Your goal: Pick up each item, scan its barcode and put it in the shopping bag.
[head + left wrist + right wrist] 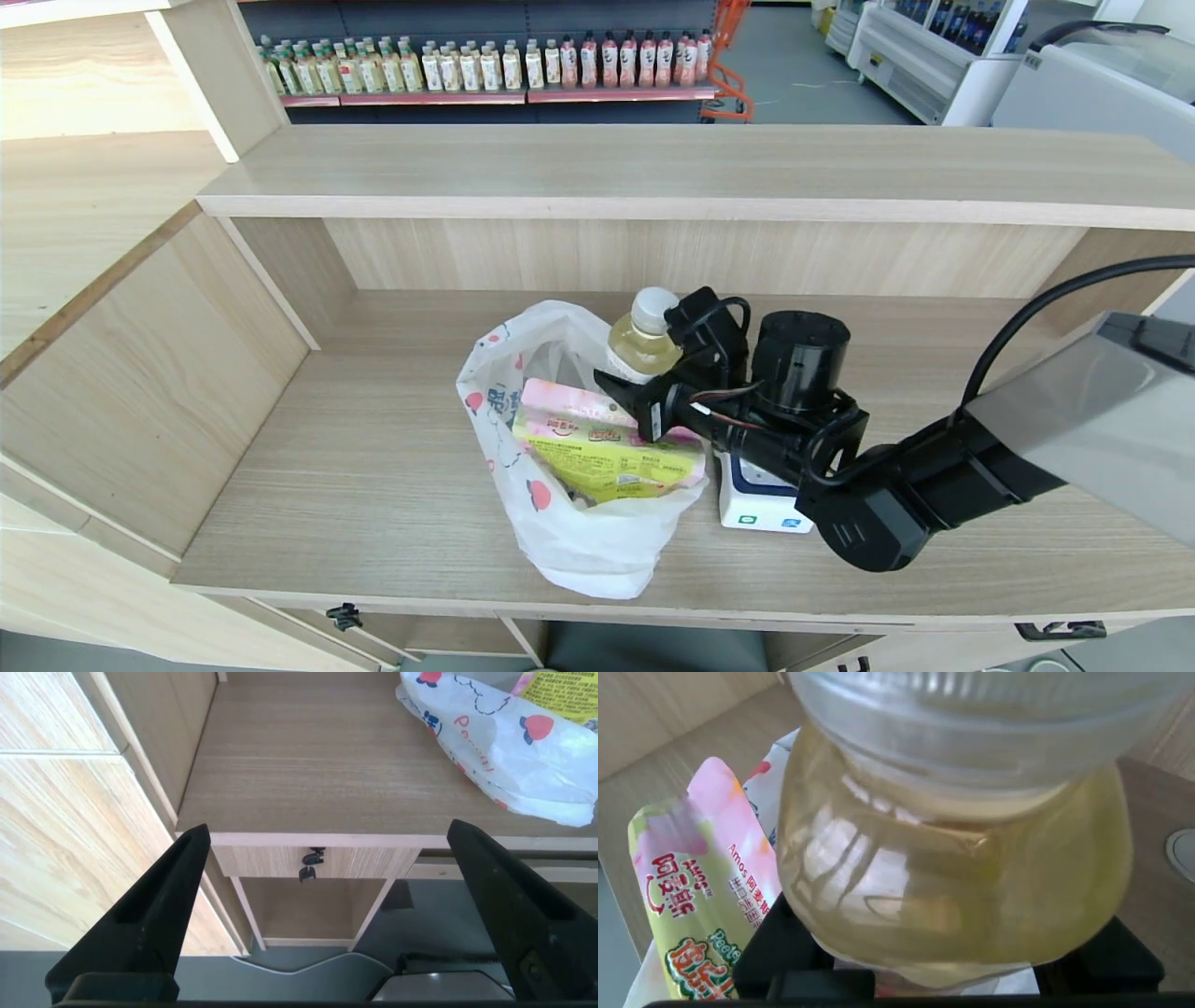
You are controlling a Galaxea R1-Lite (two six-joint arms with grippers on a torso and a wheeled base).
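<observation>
Head view: the right pincer point(665, 364) is clamped on a clear plastic bottle point(644, 345) with a white cap and pale yellow liquid. It holds the bottle tilted over the open mouth of the white shopping bag point(579, 551), which is printed with red shapes and lies on the table point(373, 476). A pink and yellow-green pouch point(597, 448) sticks out of the bag. A white scanner point(756, 499) sits just beside the bag. The left pincer point(327, 910) hangs with its jaws spread wide, off the table's front edge.
</observation>
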